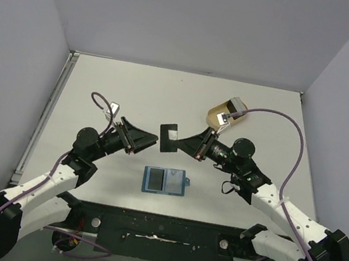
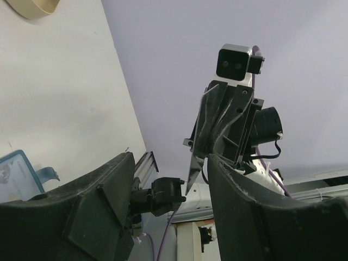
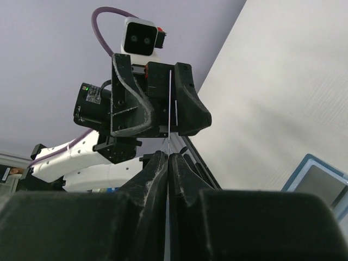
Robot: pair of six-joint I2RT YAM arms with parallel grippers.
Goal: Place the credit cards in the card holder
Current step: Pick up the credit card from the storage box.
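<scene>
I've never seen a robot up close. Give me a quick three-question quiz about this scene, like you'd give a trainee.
1. True or false: the left gripper is open and holds nothing.
2. What is the right gripper pinching? A) a coin B) a credit card C) a key
3. Fill in: the blue card holder lies ____ (open or folded shut) in front of the arms.

Key: 1 true; 2 B; 3 open.
</scene>
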